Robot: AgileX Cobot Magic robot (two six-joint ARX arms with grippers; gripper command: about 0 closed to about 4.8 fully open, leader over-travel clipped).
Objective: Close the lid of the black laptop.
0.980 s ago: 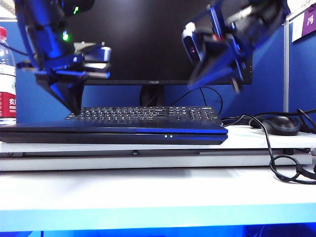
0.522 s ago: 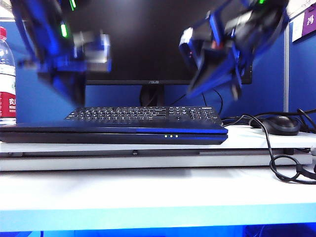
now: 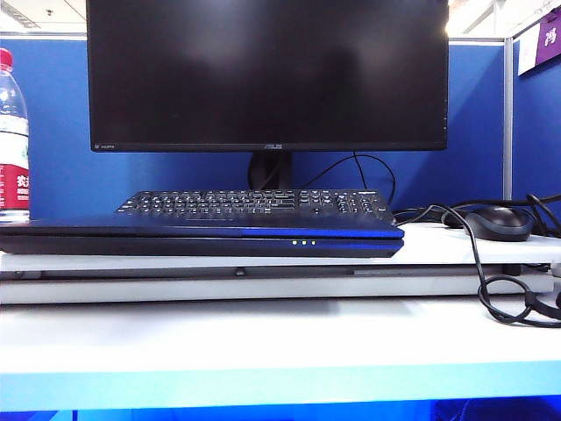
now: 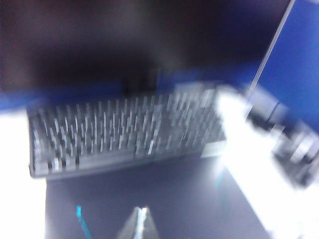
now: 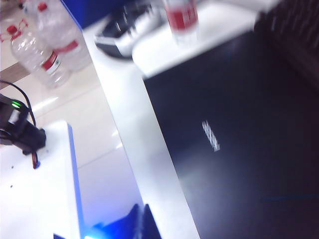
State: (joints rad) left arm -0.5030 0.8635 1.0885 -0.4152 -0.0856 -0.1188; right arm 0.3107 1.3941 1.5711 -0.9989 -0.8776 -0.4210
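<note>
You see the ASUS monitor (image 3: 267, 74) filling the back of the exterior view on its stand, screen dark, against blue partition walls. In front of it the white desk (image 3: 263, 338) carries the black laptop (image 3: 202, 239), which lies flat across the left and middle with the lid (image 3: 175, 227) down on the base, blue sheen along the front edge and small LEDs (image 3: 303, 242) lit near the right end. The lid's plain back with a faint logo (image 5: 210, 135) fills much of the right wrist view. Just behind the laptop sits the separate black keyboard (image 3: 254, 203), also blurred in the left wrist view (image 4: 124, 134). A black mouse (image 3: 498, 222) rests to the right with its cable (image 3: 500, 294) looping over the desk edge. A water bottle with a red label (image 3: 12, 132) stands at the far left. Neither arm shows in the exterior view. The left gripper (image 4: 139, 224) appears only as a blurred tip above the lid, the right gripper (image 5: 142, 221) only as a dark tip near the laptop's edge; both claws are clenched, holding nothing.
</note>
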